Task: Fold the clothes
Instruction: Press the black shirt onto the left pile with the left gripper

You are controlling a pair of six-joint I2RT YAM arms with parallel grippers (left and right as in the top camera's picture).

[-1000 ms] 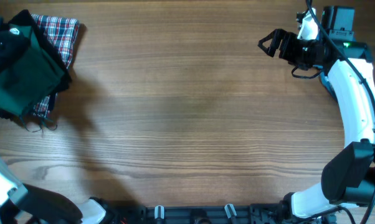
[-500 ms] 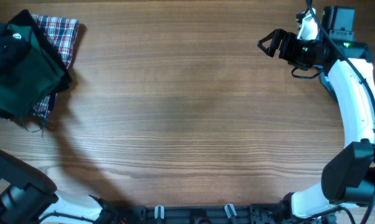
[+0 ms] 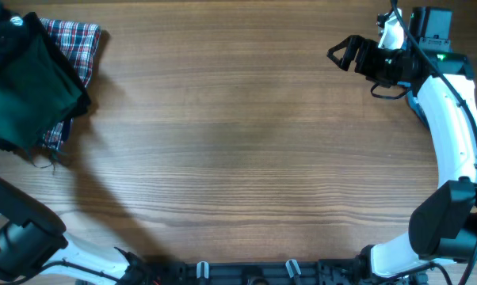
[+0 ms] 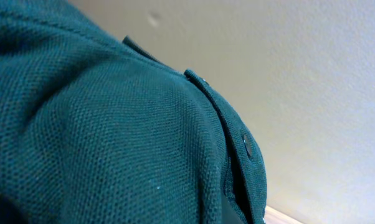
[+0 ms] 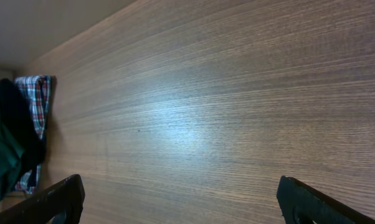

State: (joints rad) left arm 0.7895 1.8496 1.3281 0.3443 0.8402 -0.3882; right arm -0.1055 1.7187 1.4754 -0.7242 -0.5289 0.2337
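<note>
- The desk [image 3: 246, 150] is a broad wood-grain top, brown with long horizontal streaks, and takes up nearly the whole overhead view; most of it lies bare, with a soft glare patch showing in the right wrist view.
- Beyond the desk's far edge, the right wrist view shows a plain pale wall; the left wrist view shows a similar cream surface behind cloth.
- The clothes sit at the desk's far left corner: a dark green polo shirt [image 3: 24, 95] with a buttoned placket, lifted and bunched, over a red-and-blue plaid garment [image 3: 78, 39] lying flat on the desk.
- A black garment [image 3: 5, 36] with a small round white logo, too small to read, is held up over the pile.
- The right pincer [image 3: 339, 54] hangs at the far right, well apart from the clothes, its fingers spread wide and holding nothing.
- The left pincer is hidden by the green cloth filling its camera; it is pressed together, apparently on that shirt.
</note>
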